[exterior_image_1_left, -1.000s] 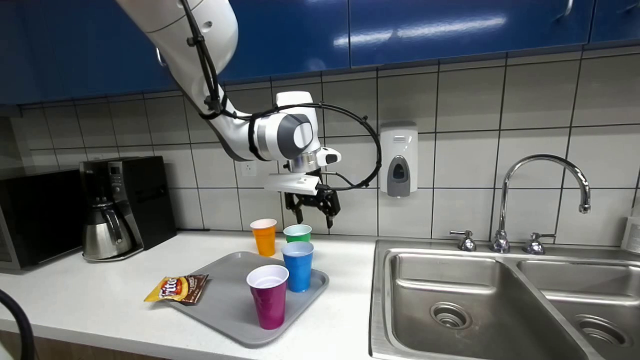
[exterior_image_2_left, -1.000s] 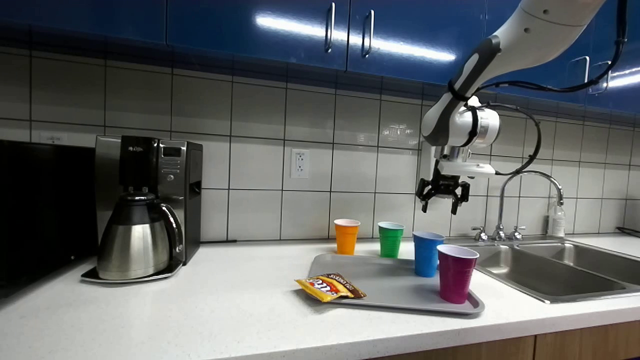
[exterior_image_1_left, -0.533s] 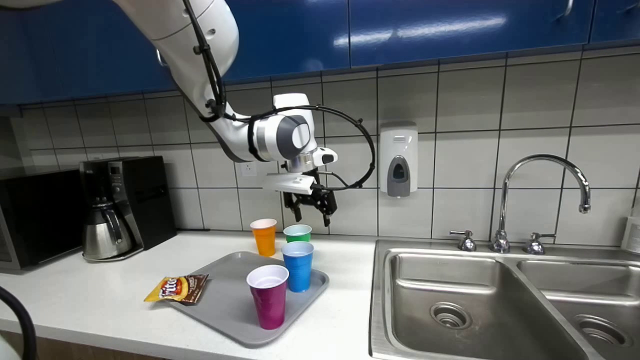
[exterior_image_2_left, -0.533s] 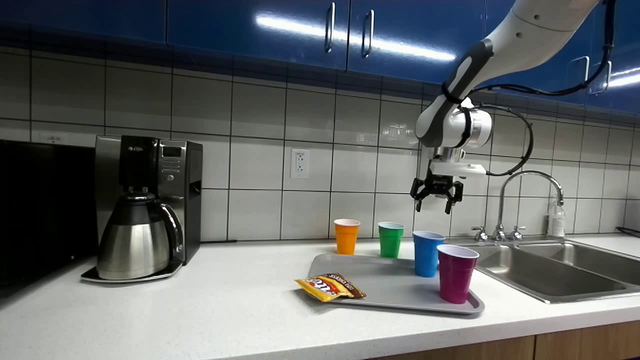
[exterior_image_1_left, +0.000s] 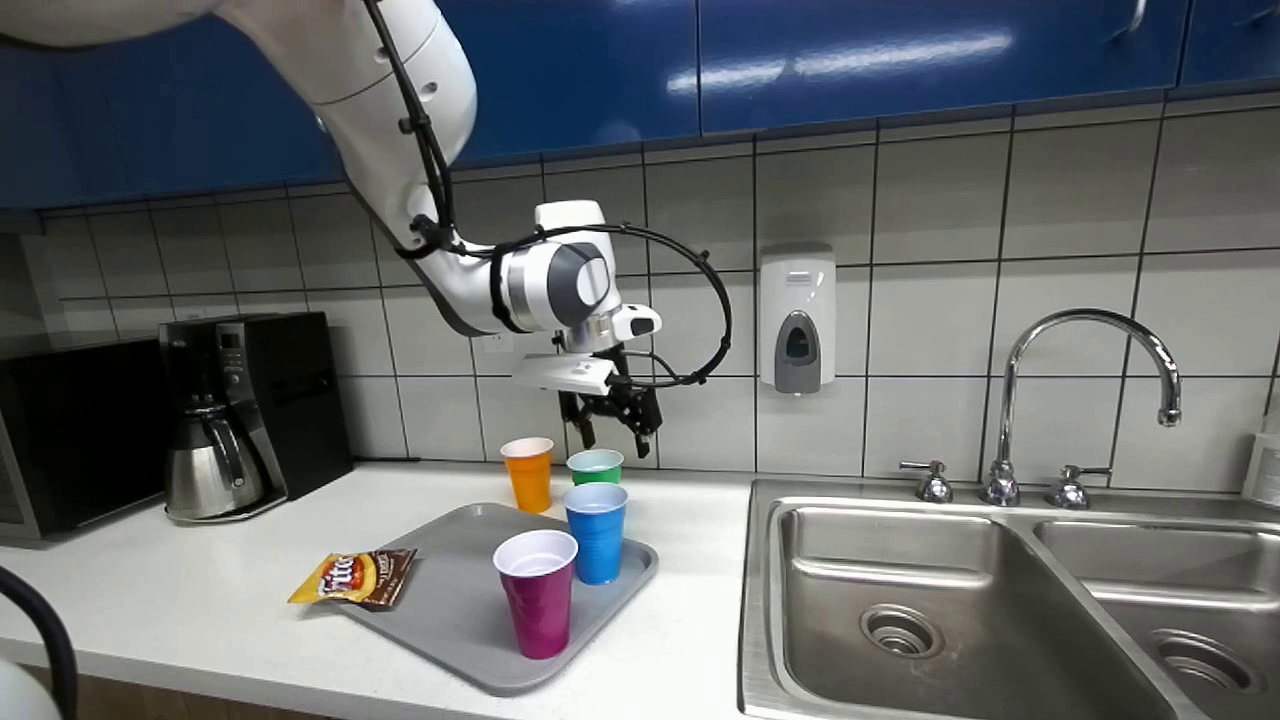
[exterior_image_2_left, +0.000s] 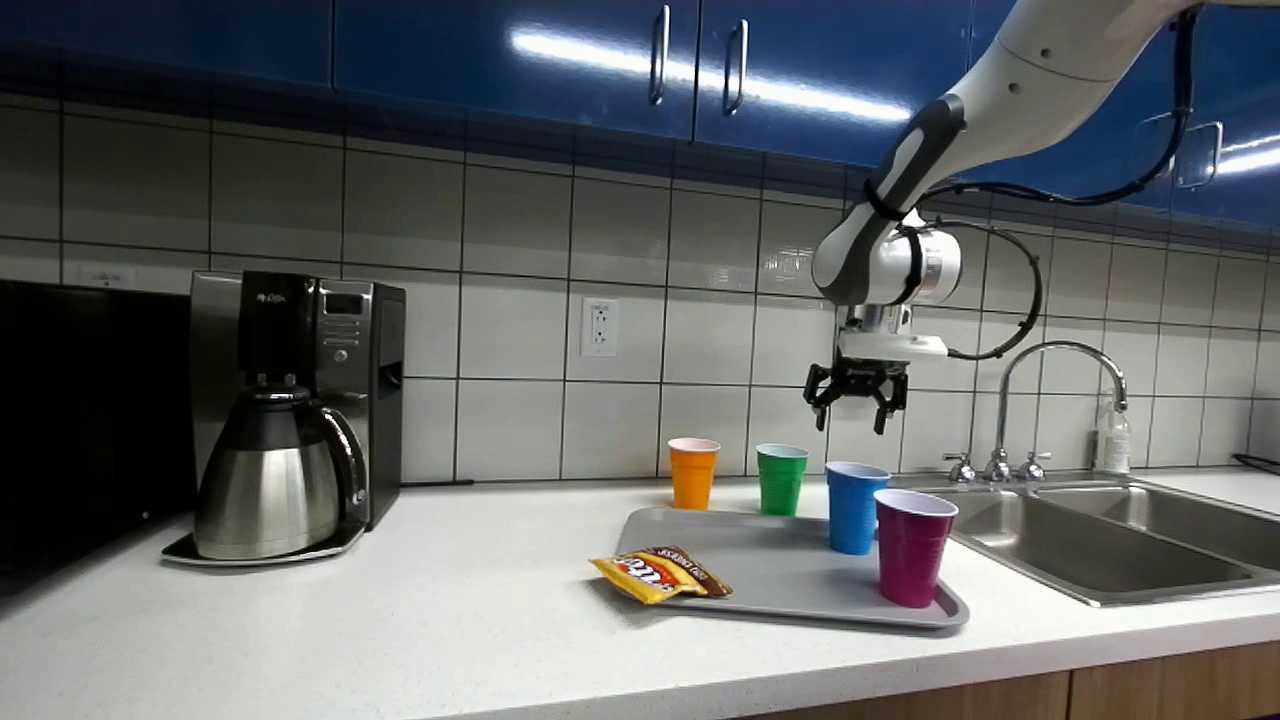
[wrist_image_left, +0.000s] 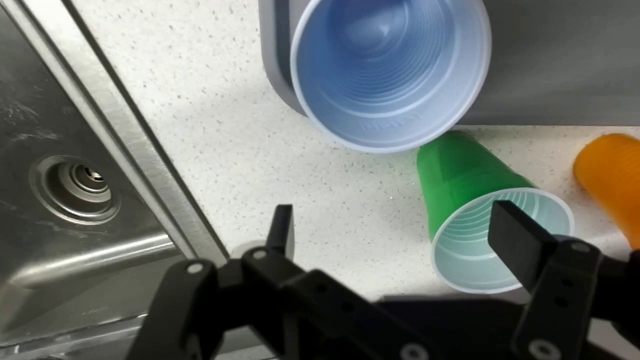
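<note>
Hovering with empty, parted fingers, we judge this a lining-up step near the green cup, lower right in the wrist view, the next move likely calling for centring.

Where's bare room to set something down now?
Most room: the counter between coffee maker and tray. Smaller: the strip between tray and sink, and mid-tray beside the snack packaging. Crowded: the tray's sink end, with purple cup, blue cup, and green cup just behind.

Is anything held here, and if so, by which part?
Nothing is held: the gripper hangs open over the counter, and the green cup stands ungripped, lower than the fingertips.
</note>
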